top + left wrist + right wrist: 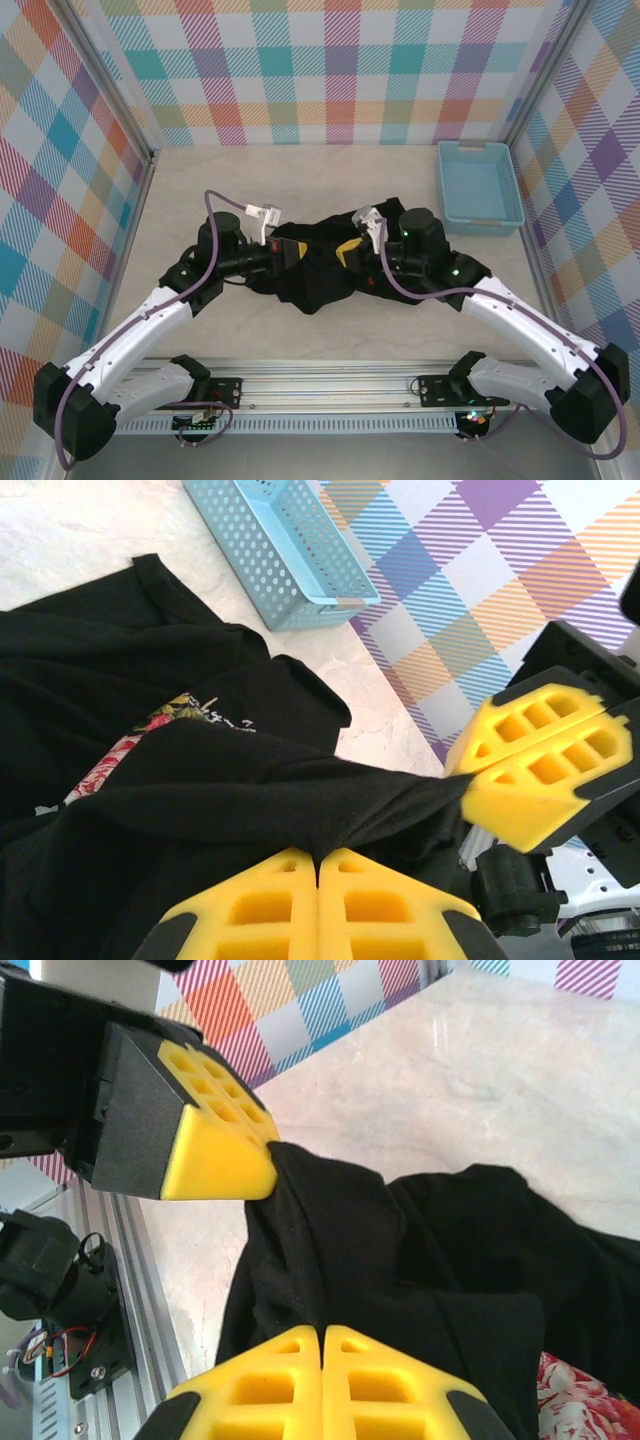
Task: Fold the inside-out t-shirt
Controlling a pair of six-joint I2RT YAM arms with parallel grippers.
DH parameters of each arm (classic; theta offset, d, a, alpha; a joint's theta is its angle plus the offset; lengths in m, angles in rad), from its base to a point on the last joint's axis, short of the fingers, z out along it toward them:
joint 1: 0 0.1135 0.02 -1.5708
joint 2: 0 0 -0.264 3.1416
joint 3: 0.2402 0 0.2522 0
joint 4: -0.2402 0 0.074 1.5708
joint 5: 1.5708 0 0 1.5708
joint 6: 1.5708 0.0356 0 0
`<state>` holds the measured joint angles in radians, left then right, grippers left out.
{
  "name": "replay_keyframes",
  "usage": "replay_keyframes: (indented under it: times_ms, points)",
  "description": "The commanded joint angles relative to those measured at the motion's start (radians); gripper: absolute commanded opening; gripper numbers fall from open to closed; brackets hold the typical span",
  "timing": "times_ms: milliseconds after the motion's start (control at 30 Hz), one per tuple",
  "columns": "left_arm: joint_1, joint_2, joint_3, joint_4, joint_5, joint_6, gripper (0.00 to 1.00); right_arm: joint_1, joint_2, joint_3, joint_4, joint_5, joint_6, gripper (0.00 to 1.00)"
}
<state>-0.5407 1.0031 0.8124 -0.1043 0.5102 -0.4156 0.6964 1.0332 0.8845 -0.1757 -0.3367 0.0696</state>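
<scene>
Top external: plaid walls, marble-like table

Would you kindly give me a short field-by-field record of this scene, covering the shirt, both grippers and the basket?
t-shirt: black, bunched at mid-table, not yet folded
left gripper: shut on a fold of the t-shirt
right gripper: shut on the t-shirt, close to the left gripper
basket: light blue, empty, far right of the table, apart from the t-shirt

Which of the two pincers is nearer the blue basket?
The right pincer, on the basket's side of the t-shirt; the left pincer is farther off.
</scene>
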Motion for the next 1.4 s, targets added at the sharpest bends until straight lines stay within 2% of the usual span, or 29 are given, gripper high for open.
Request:
replay_keyframes:
  times_ms: [0,200,333,433,633,733,900,1067,1167,1233,1333,1367]
  points:
    - [0.022,-0.025,-0.010,-0.023,-0.079,-0.005,0.05,-0.015,-0.043,-0.024,-0.006,0.022,0.000,0.00]
    - [0.021,-0.019,0.010,-0.073,-0.069,0.058,0.16,-0.038,-0.045,-0.028,0.047,-0.068,0.015,0.00]
    - [0.014,-0.020,0.035,-0.131,-0.081,0.110,0.35,-0.078,-0.033,-0.050,0.147,-0.197,0.093,0.00]
    - [-0.010,-0.022,0.060,-0.165,-0.079,0.161,0.42,-0.095,-0.014,-0.060,0.195,-0.257,0.133,0.00]
    - [-0.123,-0.007,0.103,-0.165,-0.059,0.259,0.50,-0.123,0.017,-0.058,0.240,-0.332,0.195,0.00]
    - [-0.168,0.023,0.130,-0.216,-0.110,0.304,0.52,-0.135,0.025,-0.046,0.225,-0.356,0.203,0.00]
    - [-0.195,0.092,0.174,-0.252,-0.180,0.348,0.52,-0.143,0.023,-0.044,0.215,-0.370,0.203,0.00]
    - [-0.201,0.161,0.208,-0.211,-0.142,0.350,0.47,-0.143,0.028,-0.045,0.210,-0.378,0.199,0.00]
    - [-0.200,0.191,0.225,-0.186,-0.125,0.341,0.32,-0.144,0.031,-0.045,0.200,-0.372,0.186,0.00]
    - [-0.200,0.201,0.230,-0.187,-0.117,0.335,0.18,-0.151,0.031,-0.035,0.158,-0.346,0.161,0.00]
    - [-0.188,0.200,0.235,-0.208,-0.127,0.273,0.00,-0.163,0.028,-0.005,0.064,-0.238,0.124,0.00]
    - [-0.176,0.204,0.241,-0.219,-0.117,0.238,0.00,-0.163,0.032,0.008,0.029,-0.193,0.110,0.00]
